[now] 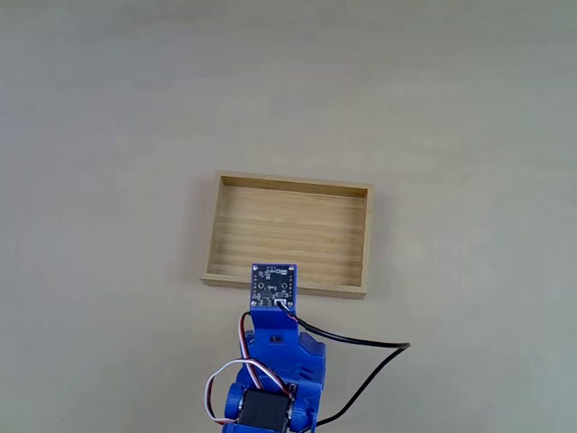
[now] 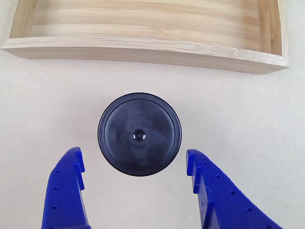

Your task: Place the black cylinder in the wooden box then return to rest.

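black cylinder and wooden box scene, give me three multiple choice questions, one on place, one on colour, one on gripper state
1. Where does the black cylinder sit?
A. inside the wooden box
B. on the table just outside the box's near wall
C. on top of the circuit board

2. What colour are the gripper's fingers?
A. blue
B. orange
C. white

3. How is the gripper?
A. shut on the cylinder
B. shut on nothing
C. open, one finger to each side of the cylinder

Answers:
1 B: in the other view the cylinder stands on the pale table, apart from the wooden box.
2 A: both fingers show bright blue.
3 C: the fingers stand wide apart with gaps to the cylinder.
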